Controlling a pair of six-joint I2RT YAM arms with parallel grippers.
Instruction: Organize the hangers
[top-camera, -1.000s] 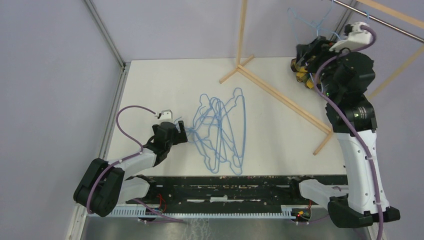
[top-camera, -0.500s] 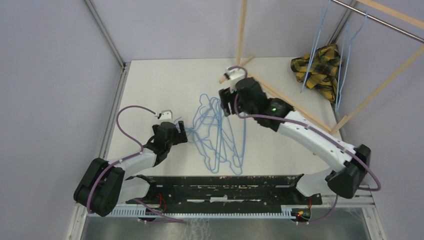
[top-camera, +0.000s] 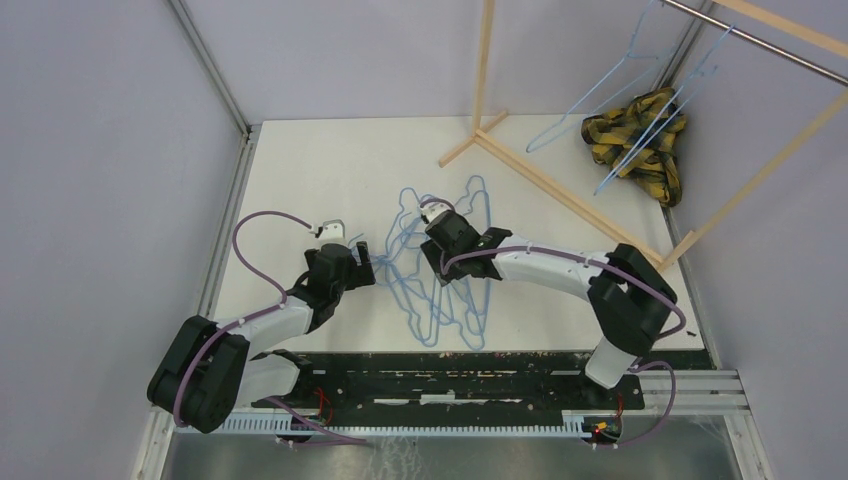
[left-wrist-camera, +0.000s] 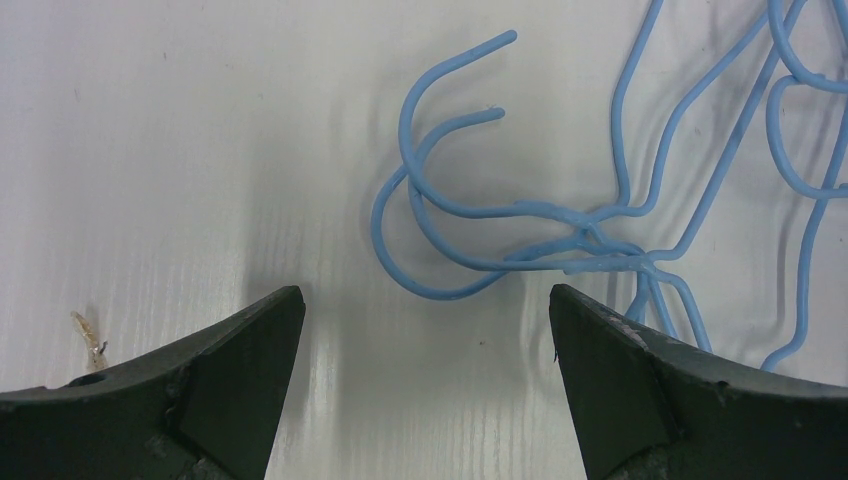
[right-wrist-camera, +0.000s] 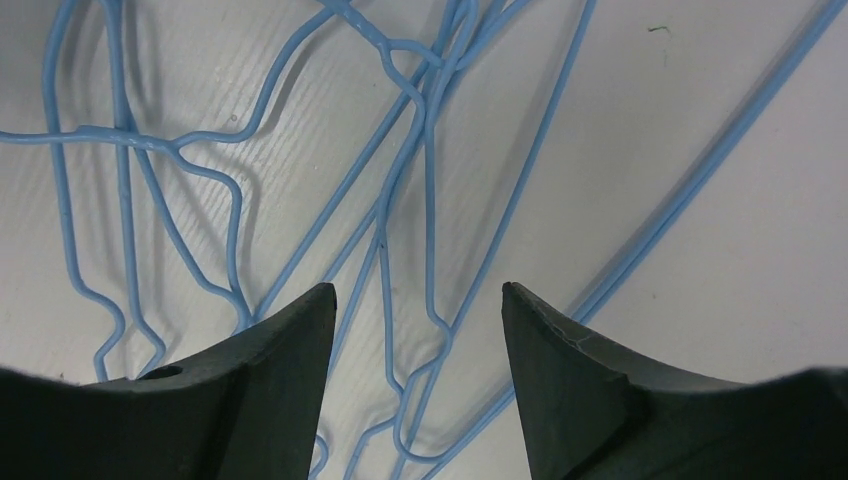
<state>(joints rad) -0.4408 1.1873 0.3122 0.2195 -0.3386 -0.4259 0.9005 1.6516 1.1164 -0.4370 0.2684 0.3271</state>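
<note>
Hangers (top-camera: 437, 300) sprawl on white table (top-camera: 330, 160) between lilac walls (top-camera: 100, 150); left pincer (left-wrist-camera: 425, 300), right pincer (right-wrist-camera: 415, 295) wide

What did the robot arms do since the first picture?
The right hand let go at the rail, where two hangers now hang tilted. It came down open over the pile. The left hand and the pile stayed put.

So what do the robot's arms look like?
The left arm and right arm are white tubes joined by chunky black joints. A thin purple cable loops along each. Their jaws are dark grey, pointy wedges.
</note>
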